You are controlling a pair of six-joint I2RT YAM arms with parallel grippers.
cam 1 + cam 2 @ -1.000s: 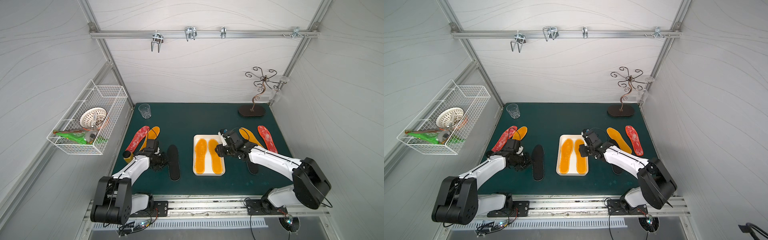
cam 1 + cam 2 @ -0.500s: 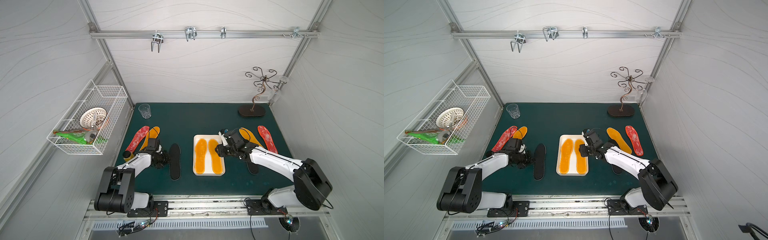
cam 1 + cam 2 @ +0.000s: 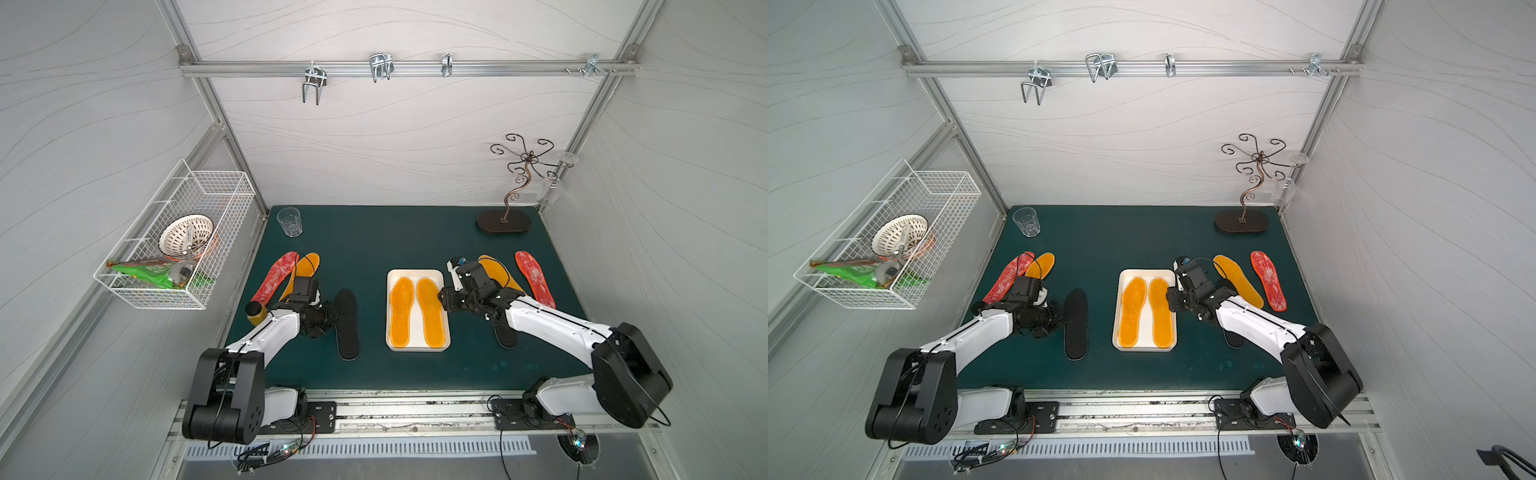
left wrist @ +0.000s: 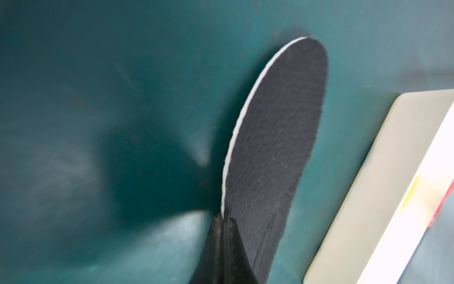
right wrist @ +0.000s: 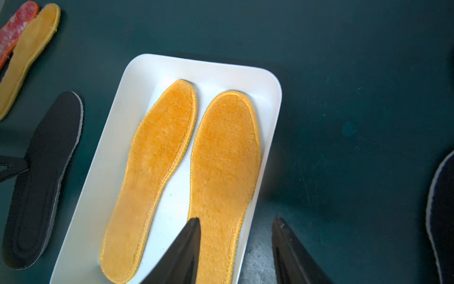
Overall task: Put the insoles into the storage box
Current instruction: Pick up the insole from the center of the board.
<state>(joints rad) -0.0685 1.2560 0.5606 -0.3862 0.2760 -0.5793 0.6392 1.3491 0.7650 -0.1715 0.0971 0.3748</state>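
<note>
Left pincer (image 4: 223, 217) tight on black insole (image 4: 275, 137)

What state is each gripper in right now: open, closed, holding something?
Left gripper: closed on the edge of the flat black foot-shaped insole.
Right gripper: open, holding nothing.

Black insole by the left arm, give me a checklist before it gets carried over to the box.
1. Grip: left gripper shut on the black insole at its edge: ok.
2. Depth of that pinch: cannot tell.
3. Path: mat between insole and storage box bare: ok.
4. Room: two orange insoles lie flat in the box: ok.
5. Clearance: right gripper open, straddling the box's rim: not ok.
</note>
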